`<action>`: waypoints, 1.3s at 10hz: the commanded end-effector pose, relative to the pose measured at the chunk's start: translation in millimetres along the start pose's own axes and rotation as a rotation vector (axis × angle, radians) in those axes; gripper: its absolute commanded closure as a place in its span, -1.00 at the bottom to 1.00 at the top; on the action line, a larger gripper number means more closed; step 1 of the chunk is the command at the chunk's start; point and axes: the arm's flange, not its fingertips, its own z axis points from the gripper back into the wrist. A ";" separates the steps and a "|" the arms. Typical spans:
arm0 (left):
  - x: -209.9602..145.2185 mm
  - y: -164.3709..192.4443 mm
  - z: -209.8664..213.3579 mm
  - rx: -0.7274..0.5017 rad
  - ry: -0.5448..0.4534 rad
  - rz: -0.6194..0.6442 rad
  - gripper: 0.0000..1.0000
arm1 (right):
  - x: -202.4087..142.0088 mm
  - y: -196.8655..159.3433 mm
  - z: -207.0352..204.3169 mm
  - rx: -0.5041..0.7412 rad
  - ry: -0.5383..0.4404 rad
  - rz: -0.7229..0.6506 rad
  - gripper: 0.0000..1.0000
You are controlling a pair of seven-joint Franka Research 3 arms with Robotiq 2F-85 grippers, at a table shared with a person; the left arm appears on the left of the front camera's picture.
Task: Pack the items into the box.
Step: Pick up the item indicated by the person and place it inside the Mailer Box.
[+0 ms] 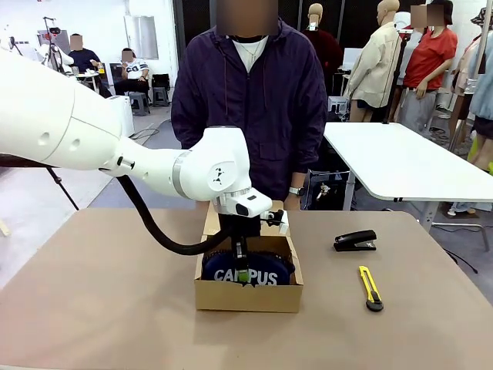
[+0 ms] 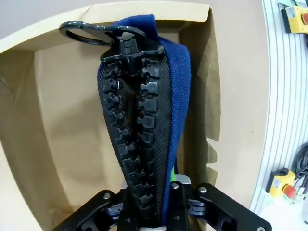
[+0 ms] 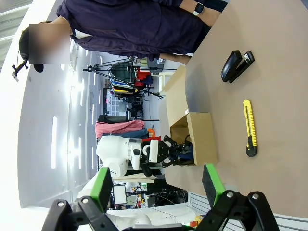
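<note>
While pinching the pouch, the left gripper is reaching into the box.
Pouch is standing edge-up within the gripper; best releasing it low and flat.

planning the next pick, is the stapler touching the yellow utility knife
Apart. The front view shows bare table between the stapler and the utility knife.

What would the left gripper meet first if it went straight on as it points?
The left gripper clasps the navy pouch; straight on, that would probably press onto the box floor, depth unclear.
</note>
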 end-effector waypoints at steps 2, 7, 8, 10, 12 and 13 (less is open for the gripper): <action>-1.3 -2.7 5.7 -0.015 0.016 0.013 -1.00 | 1.7 1.9 0.6 0.000 0.006 0.022 -1.00; -9.6 -7.2 31.9 0.011 -0.022 0.059 -1.00 | 1.7 1.9 0.6 0.000 0.006 0.022 -1.00; -11.2 -7.8 37.5 0.022 -0.038 0.059 -1.00 | 1.7 1.9 0.6 0.000 0.006 0.022 -1.00; -23.5 -14.0 70.2 0.052 -0.094 0.094 -1.00 | 1.7 1.9 0.6 0.000 0.006 0.022 -1.00; -54.8 -36.3 122.1 -0.066 -0.243 0.136 -1.00 | 1.7 1.9 0.6 0.000 0.006 0.022 -1.00; -82.4 -57.7 153.8 -0.046 -0.383 0.172 -1.00 | 1.7 1.9 0.6 0.000 0.006 0.022 -1.00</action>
